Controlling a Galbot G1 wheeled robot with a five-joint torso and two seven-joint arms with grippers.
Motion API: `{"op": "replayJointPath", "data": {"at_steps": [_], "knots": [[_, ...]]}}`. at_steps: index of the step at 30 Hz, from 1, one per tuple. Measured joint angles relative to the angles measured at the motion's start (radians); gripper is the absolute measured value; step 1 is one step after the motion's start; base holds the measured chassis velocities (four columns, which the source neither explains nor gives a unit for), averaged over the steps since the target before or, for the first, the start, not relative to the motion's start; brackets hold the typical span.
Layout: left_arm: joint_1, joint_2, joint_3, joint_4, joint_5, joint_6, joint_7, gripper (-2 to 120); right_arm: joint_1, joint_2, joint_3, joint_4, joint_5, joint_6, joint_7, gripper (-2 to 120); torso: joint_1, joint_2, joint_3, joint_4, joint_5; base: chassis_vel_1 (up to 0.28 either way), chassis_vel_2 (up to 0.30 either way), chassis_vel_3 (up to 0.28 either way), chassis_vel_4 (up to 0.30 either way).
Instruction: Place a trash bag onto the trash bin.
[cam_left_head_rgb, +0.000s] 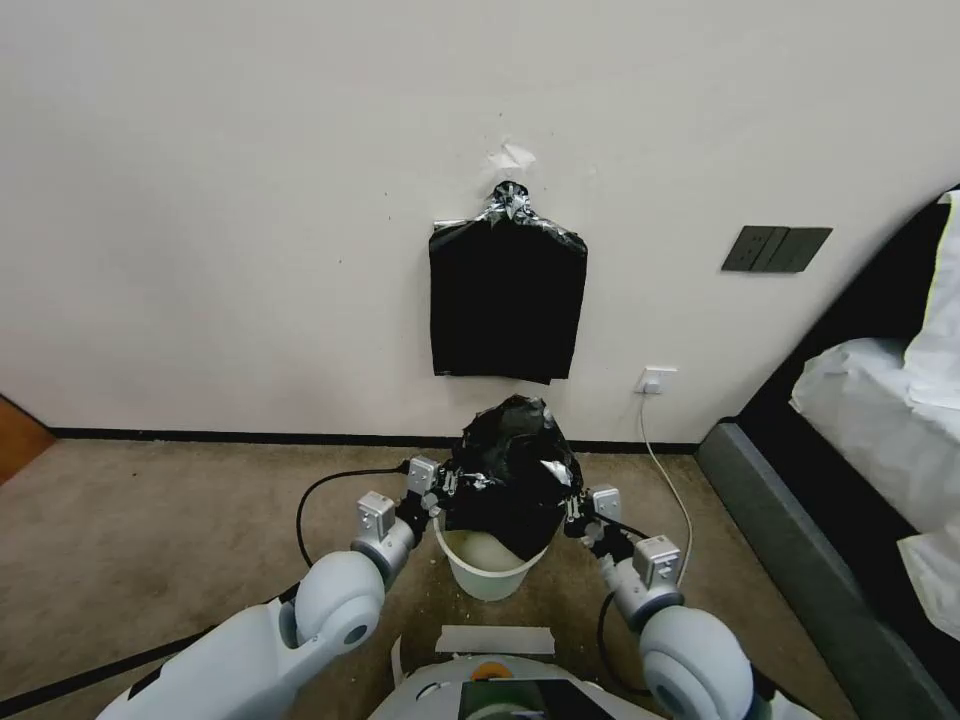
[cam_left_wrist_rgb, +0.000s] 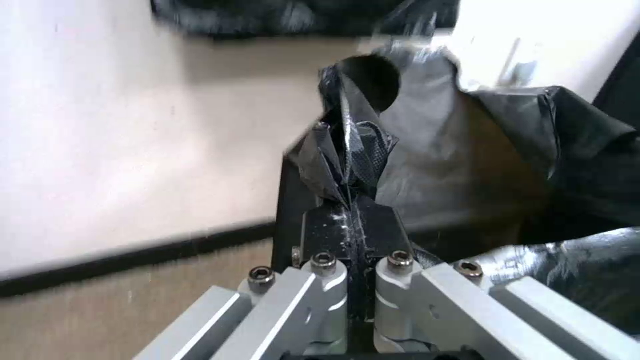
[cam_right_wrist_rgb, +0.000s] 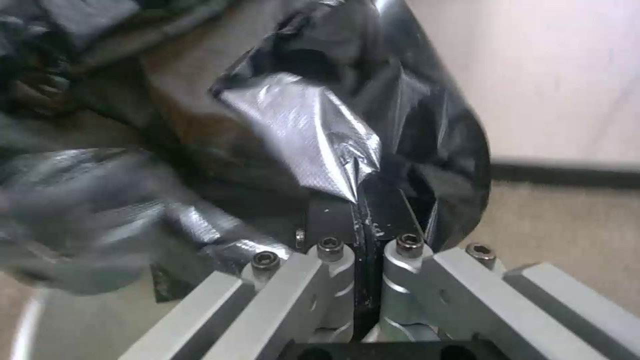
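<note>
A crinkled glossy black trash bag (cam_left_head_rgb: 512, 470) balloons above the cream-white trash bin (cam_left_head_rgb: 488, 566), which stands on the carpet in front of me. Its lower folds hang over the bin's far rim and hide most of the opening. My left gripper (cam_left_head_rgb: 447, 487) is shut on the bag's left edge, and my right gripper (cam_left_head_rgb: 573, 508) is shut on its right edge. In the left wrist view the film (cam_left_wrist_rgb: 440, 160) is pinched between the closed fingers (cam_left_wrist_rgb: 333, 227). The right wrist view shows the same: the bag (cam_right_wrist_rgb: 320, 130) is clamped in the shut fingers (cam_right_wrist_rgb: 333, 217).
A flat bundle of black bags (cam_left_head_rgb: 507, 300) hangs taped to the wall behind the bin. A white cable (cam_left_head_rgb: 668, 480) drops from a wall socket (cam_left_head_rgb: 654, 380). A bed with a dark frame (cam_left_head_rgb: 800, 550) stands on the right. A strip of tape (cam_left_head_rgb: 496, 640) lies on the carpet.
</note>
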Motion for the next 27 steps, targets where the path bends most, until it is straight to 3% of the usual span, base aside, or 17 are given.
{"op": "replayJointPath", "data": {"at_steps": [16, 21, 27], "knots": [[0.184, -0.083, -0.032, 0.023, 0.119, -0.013, 0.008, 0, -0.057, 0.087, -0.040, -0.001, 0.099, -0.001, 0.006, 0, 0.000, 0.000, 0.000, -0.0001, 0.0000, 0.000, 0.000, 0.000, 0.000], [0.233, -0.127, -0.037, 0.034, 0.163, -0.018, 0.002, 0, -0.077, 0.125, -0.040, -0.013, 0.142, -0.001, 0.063, 0, 0.000, 0.000, 0.000, -0.0002, 0.0001, 0.000, 0.000, 0.000, 0.000], [0.298, -0.127, -0.069, -0.007, 0.186, -0.006, -0.016, 0, -0.109, 0.135, -0.040, 0.037, 0.160, -0.051, 0.151, 0, 0.000, 0.000, 0.000, -0.0002, 0.0000, 0.000, 0.000, 0.000, 0.000]]}}
